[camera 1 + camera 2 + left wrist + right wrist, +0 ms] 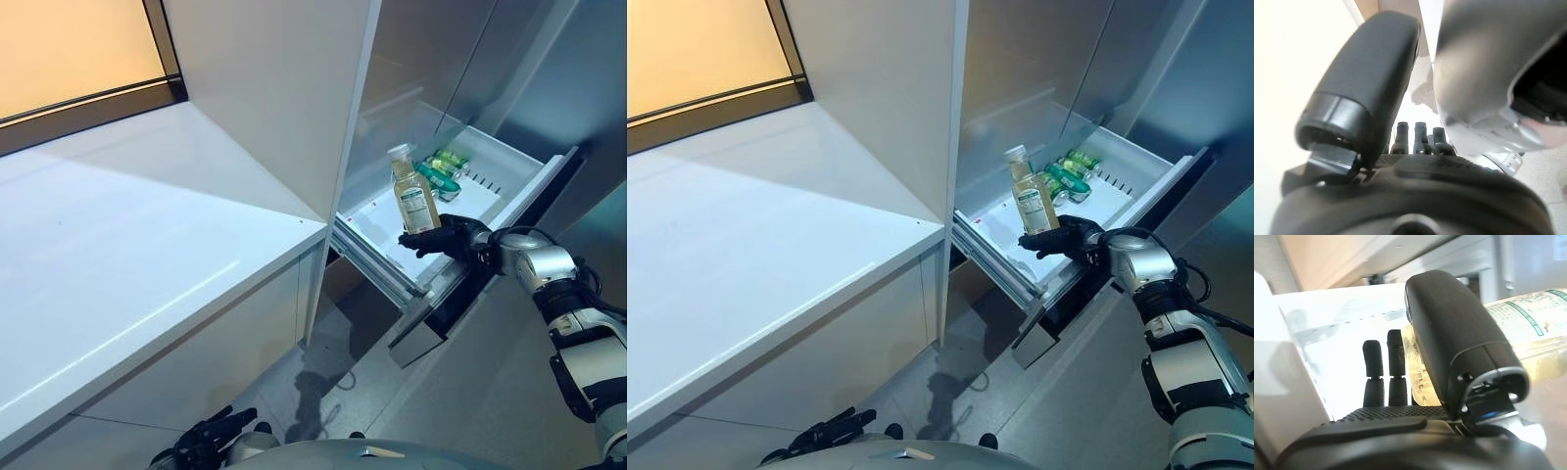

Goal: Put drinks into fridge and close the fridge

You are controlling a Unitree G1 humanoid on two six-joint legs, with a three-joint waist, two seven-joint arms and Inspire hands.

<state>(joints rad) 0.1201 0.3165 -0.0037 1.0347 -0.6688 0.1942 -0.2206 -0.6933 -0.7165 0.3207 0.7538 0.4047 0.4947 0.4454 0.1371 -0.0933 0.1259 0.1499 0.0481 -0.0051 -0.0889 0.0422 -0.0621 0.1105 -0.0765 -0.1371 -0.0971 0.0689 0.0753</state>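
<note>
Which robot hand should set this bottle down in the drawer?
The right robot hand. It already grips the yellow drink bottle at a tilt over the open fridge drawer, near the green bottles. The left robot hand hangs low by the floor, away from the drawer.

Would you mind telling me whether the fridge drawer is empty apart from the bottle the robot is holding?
No, several green bottles already lie at the far end of the open drawer, beyond the yellowish bottle held at a tilt in the right hand.
</note>
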